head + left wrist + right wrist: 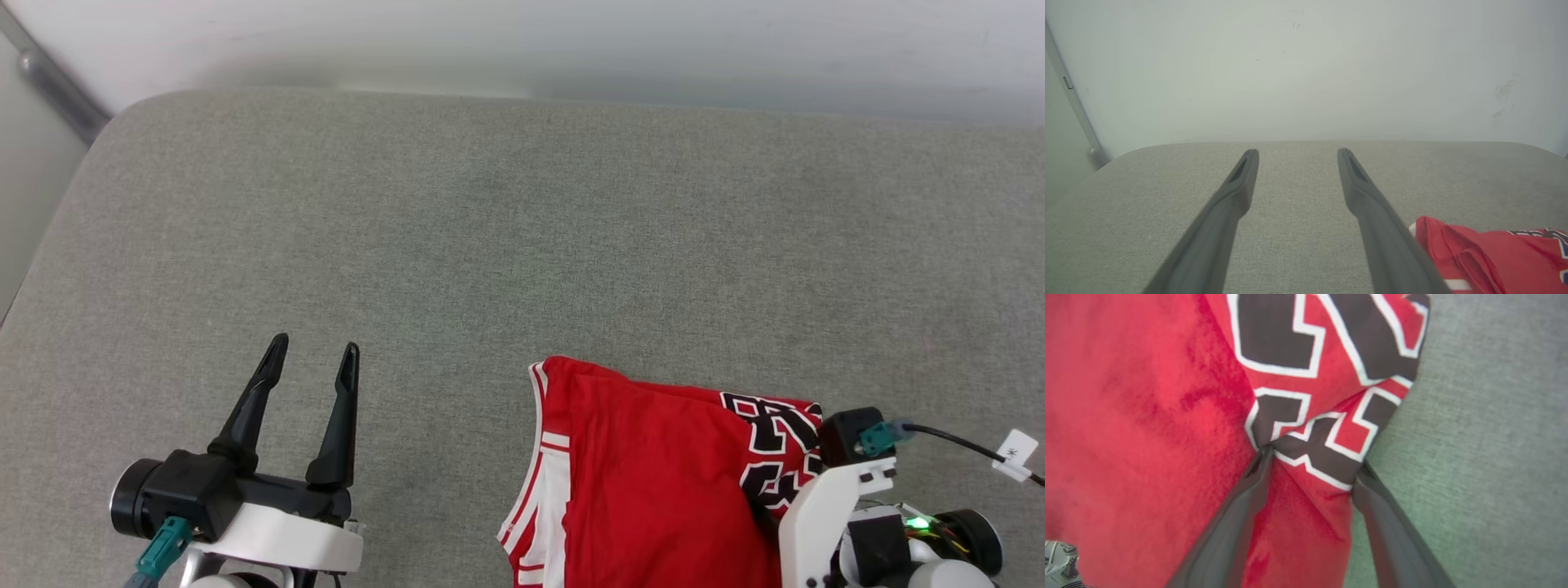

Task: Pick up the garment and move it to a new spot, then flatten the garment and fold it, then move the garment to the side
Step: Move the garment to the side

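**Right gripper** (pixel 1312 459): jaws spread, not closed. They stand astride a raised fold of the red sleeveless jersey with white striped trim and black white-outlined lettering (pixel 653 474). The left fingertip is pressed into a point where creases converge, and the other lies at the cloth's edge, beside the lettering. Nothing is clamped.

**Left gripper** (pixel 317 345): jaws spread wide and empty. It sits over bare surface, apart from the garment, which lies to its right.

**Garment location:** at the near right of the grey woven-fabric-covered table (pixel 490 204), running out of the head view's lower edge. It is not flat. A plain red panel lies doubled over part of the lettering, and white striped trim shows along its left edge.

**Handling assessment:** judged light, thin and limp. It will sag from any single hold, and a pinch may gather more than one layer. The knit looks unlikely to slip once clamped, and it is not fragile.

**Recommended hold:** the ridge between the right jaws serves for relocation. For flattening, take the hem corners or shoulder seams, one in each gripper.
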Tool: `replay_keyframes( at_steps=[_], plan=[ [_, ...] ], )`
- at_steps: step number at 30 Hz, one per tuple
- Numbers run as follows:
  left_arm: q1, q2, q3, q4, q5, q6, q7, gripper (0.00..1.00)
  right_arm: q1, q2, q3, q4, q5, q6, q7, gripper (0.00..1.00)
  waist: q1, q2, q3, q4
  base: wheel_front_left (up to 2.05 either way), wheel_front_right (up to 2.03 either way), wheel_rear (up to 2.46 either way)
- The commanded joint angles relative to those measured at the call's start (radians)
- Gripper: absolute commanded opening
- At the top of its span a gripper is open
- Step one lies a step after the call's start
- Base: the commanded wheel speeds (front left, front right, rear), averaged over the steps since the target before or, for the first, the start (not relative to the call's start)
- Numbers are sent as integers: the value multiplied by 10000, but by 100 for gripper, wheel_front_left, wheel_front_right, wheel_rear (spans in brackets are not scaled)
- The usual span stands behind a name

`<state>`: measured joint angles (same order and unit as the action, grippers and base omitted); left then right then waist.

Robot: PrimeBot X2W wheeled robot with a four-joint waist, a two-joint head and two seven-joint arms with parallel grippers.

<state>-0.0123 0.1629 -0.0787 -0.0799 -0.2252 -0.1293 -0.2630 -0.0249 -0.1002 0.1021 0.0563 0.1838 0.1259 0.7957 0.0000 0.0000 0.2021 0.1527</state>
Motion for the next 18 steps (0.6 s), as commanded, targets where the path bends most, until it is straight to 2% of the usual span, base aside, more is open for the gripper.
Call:
replay_keyframes(
  at_steps=[1,7,12,18],
  plan=[
    [-115,5,16,19,26,-15,-21,100,132,164,383,514,-38,84,36,0,0,0,-49,-44,0,0,0],
    [4,16,8,27,25,-15,-21,100,-335,-426,511,271,-552,38,-457,0,0,0,-224,-298,0,0,0],
    [108,11,-188,-9,15,-15,-21,100,-849,-1422,1295,-394,-1119,40,-535,0,0,0,-321,-796,0,0,0],
    [-63,-75,-682,-52,93,-17,-21,100,-1763,-3489,2274,-1303,-1457,43,-82,0,0,0,-166,-1619,0,0,0]
  ],
)
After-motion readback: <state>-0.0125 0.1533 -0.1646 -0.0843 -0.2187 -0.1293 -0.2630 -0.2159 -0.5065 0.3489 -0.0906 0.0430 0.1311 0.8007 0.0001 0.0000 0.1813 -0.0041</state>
